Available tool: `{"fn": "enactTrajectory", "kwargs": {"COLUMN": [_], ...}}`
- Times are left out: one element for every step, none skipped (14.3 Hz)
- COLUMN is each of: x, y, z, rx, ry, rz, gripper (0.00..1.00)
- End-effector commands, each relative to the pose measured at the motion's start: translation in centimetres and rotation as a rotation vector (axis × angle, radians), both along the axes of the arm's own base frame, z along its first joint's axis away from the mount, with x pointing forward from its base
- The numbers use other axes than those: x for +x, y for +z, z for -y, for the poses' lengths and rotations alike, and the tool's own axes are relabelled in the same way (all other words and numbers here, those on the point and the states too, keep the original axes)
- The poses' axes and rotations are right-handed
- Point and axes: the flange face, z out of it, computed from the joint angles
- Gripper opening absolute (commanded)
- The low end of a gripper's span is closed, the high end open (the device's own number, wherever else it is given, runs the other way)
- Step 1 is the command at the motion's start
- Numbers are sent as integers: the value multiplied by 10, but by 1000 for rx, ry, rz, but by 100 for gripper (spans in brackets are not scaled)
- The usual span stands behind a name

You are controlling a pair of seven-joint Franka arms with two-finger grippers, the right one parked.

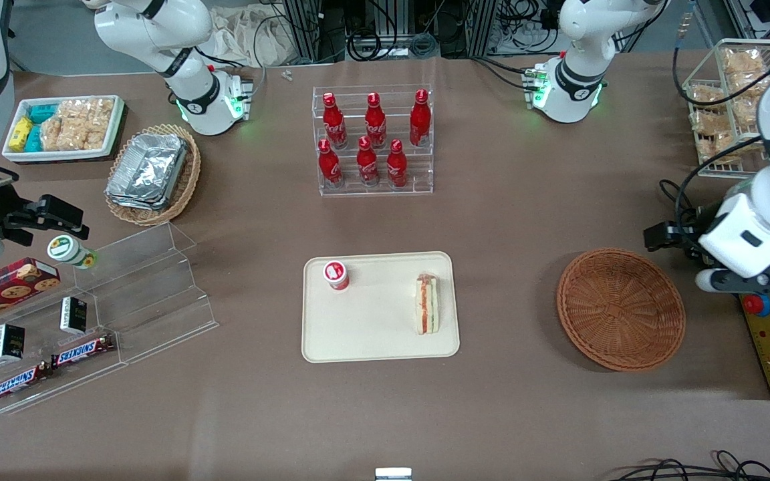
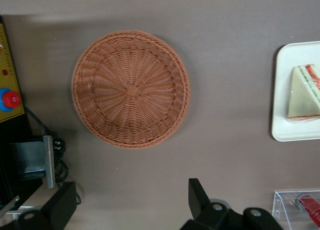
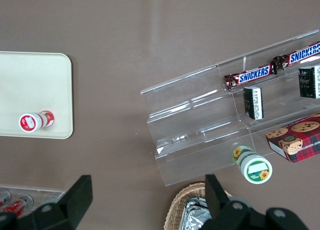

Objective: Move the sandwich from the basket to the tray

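The sandwich is shown lying on its side on the beige tray, near the rim that faces the wicker basket, with a small red-capped bottle standing apart from it on the same tray. The basket is seen to hold nothing, so the transfer is judged complete. The step in hand is judged to be withdrawal, best done by lifting the arm straight away so that neither basket nor tray is brushed. The left gripper is held above the table beside the basket, toward the working arm's end; its fingers are spread wide and nothing is held or touched.
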Motion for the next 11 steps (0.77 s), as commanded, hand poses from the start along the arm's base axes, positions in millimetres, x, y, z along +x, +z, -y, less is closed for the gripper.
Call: {"fn": "enactTrajectory", "kwargs": {"x": [-8, -8, -9, -8, -8, -8, -9, -9, -10, -10, -9], "y": [11, 11, 13, 11, 11, 14, 15, 17, 17, 17, 17], "z": [-28, -29, -25, -26, -25, -23, -21, -23, -25, -26, -26], "rx": [0, -5, 0, 5, 28, 37, 30, 18, 10, 7, 9], "ry": [10, -7, -31, -37, -31, -17, -2, 18, 29, 31, 32], "rz": [5, 8, 11, 5, 5, 15, 17, 18, 20, 21, 27], "gripper": [100, 100, 100, 100, 100, 100, 100, 100, 100, 100, 100]}}
